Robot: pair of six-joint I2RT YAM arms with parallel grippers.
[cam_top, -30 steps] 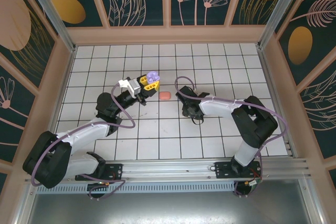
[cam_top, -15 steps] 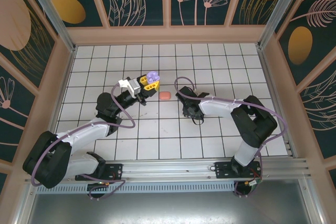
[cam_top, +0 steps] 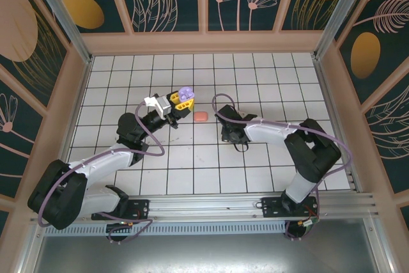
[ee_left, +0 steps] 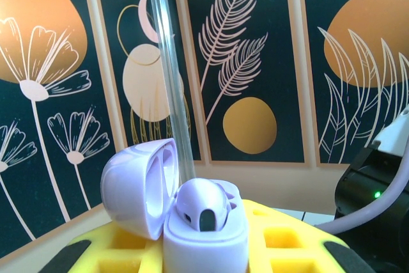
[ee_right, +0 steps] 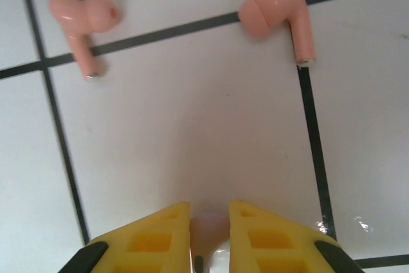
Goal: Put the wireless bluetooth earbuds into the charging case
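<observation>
Counter [cam_top: 268, 75] of white tiles with dark joints, seen from above, both arms reaching over it.

Left arm [cam_top: 96, 164] runs from its base at the near left and slants inward. It bends once and ends short of the middle of the counter, its wrist tipped upward.

Right arm [cam_top: 307, 151] climbs from its base at the near right, folds sharply at the elbow and stretches leftward. Its wrist is turned down toward the tiles near the centre.

Left hand [cam_top: 181, 100] is clenched on the lilac case [ee_left: 204, 241], its yellow fingers [ee_left: 307, 228] pressing the body of the case from both sides.

Right hand [ee_right: 209, 212] points down at the tiles, its fingers drawn close with a narrow gap. A small pale thing [ee_right: 208, 228] sits in that gap; whether it is pinched cannot be told.

The lilac case stands upright with its lid [ee_left: 137, 187] swung open to one side. One lilac earbud [ee_left: 201, 206] is seated inside.

Pink case [cam_top: 200, 116] lies on the counter between the two hands, nearer the left hand and touching neither.

One pink earbud [ee_right: 83, 20] and a second pink earbud [ee_right: 278, 11] lie loose on the tiles ahead of the right hand's fingertips. They are well apart from each other, each resting on a dark joint.
</observation>
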